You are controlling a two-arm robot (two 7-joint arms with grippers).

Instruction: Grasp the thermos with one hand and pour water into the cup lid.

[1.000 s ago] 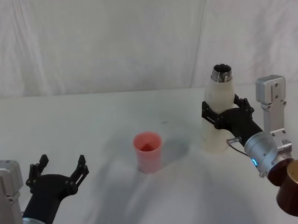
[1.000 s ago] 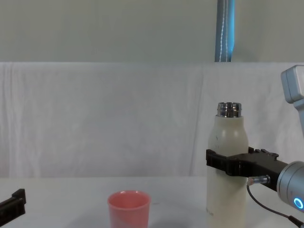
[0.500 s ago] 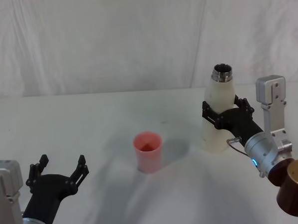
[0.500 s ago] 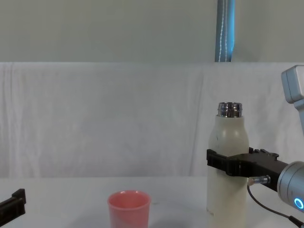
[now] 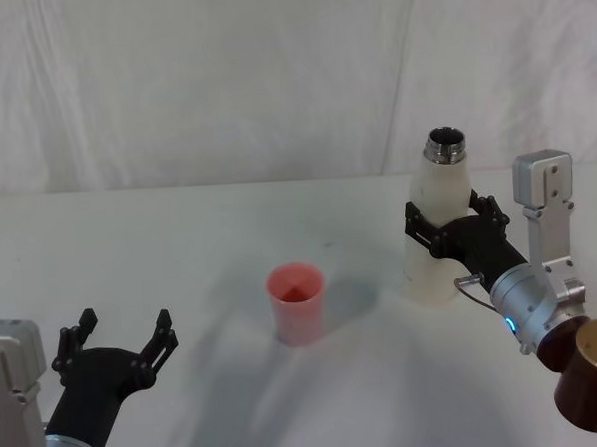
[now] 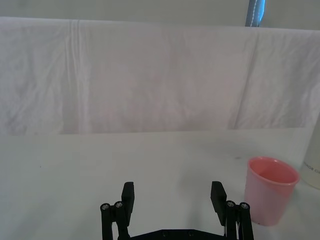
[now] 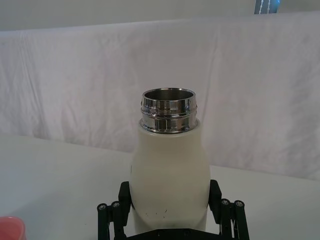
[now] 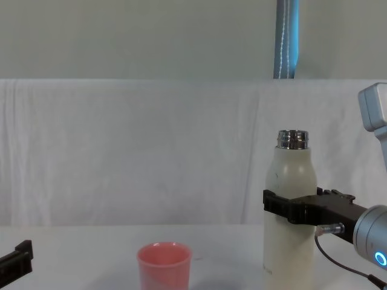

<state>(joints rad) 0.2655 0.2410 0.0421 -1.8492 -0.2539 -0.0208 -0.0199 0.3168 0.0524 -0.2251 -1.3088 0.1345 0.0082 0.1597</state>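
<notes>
The thermos (image 5: 437, 226) is positioned upright on the right side of the bench (image 5: 179, 230), its threaded steel neck uncapped. The right gripper (image 5: 449, 224) is clamped around the mid-body of the thermos, one finger on each side. The pink cup lid is placed upright near the middle of the bench, well apart from the thermos on its left. The left gripper (image 5: 119, 341) is held above the near left corner of the bench, fingers spread and nothing held.
</notes>
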